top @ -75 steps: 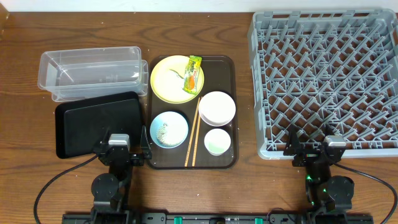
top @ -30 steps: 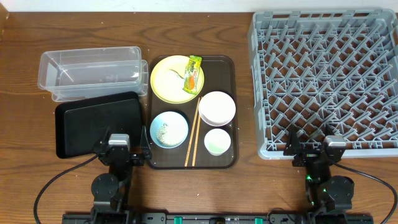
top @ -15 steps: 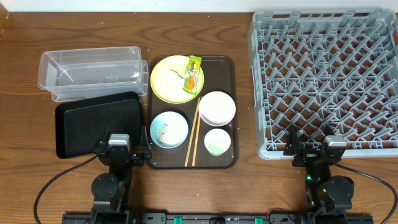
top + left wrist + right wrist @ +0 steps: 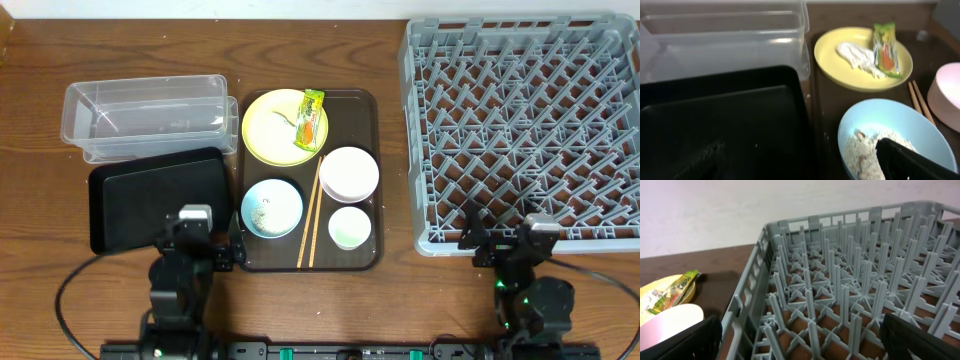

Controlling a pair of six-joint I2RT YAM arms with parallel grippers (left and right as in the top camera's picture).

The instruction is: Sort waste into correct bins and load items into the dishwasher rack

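The green-and-orange wrapper (image 4: 311, 118) lies on the yellow plate (image 4: 275, 130), with a crumpled white napkin beside it. The light blue bowl (image 4: 271, 208) holds rice (image 4: 862, 150). The white-pink bowl (image 4: 348, 173), the small white cup (image 4: 349, 227) and two chopsticks (image 4: 311, 215) share the brown serving tray. The clear tub (image 4: 145, 115) and the black tray (image 4: 160, 195) sit to the left. The grey rack (image 4: 530, 120) stands at the right. My left gripper (image 4: 197, 242) is open over the black tray's near edge. My right gripper (image 4: 510, 245) is open at the rack's near wall.
The brown serving tray (image 4: 372, 262) lies between the black tray and the rack. Bare wooden table shows between the serving tray and the rack. In the right wrist view the rack's wall (image 4: 747, 305) and pegs fill the space between my fingers (image 4: 925, 335).
My left arm has turned slightly over the black tray. The right arm has barely moved. The objects have not moved.
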